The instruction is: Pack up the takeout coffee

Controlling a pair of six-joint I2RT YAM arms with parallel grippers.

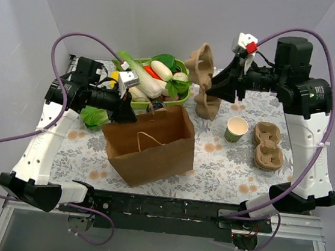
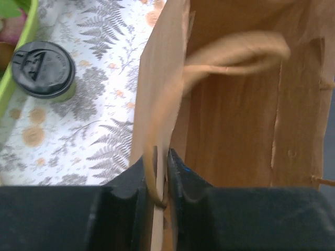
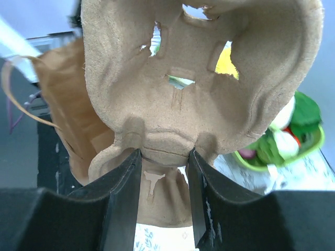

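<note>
1. Overhead view
   - Left gripper (image 1: 127, 114) down at the back left rim of the paper bag (image 1: 153, 148), pressed onto that rim.
   - Right gripper (image 1: 221, 89) raised beyond the bag's right side, clamped on a cup carrier (image 1: 202, 84) held on end.
   - Coffee cup (image 1: 155, 106) only a dark spot just past the bag's back rim, ahead of the left gripper and close to it; well across from the right gripper, with the carrier between.
   - Left arm judged the nearer of the two, though busy with the bag.
   - Near the right gripper, toward the arm's base: an open cup (image 1: 236, 129) without a lid and a second carrier (image 1: 268, 146) lying flat.

2. Left wrist view
   - Left gripper (image 2: 161, 172) nearly pressed together, pinching the bag (image 2: 235, 130) wall and, it seems, a strand of the handle.
   - Coffee cup (image 2: 44, 70) ahead and to the left of the fingers, outside the bag, upright with its black lid on top, right beside the green basket (image 2: 21, 36) rim.
   - Long axis vertical, so probably a grasp from the side or from above.

3. Right wrist view
   - Right gripper (image 3: 164, 157) about half spread, fingers gripping the carrier (image 3: 199, 78) by its narrow middle, pockets facing the camera.
   - Bag (image 3: 57, 89) beyond on the left, basket (image 3: 309, 146) on the right.
   - Coffee cup not visible here.
</note>
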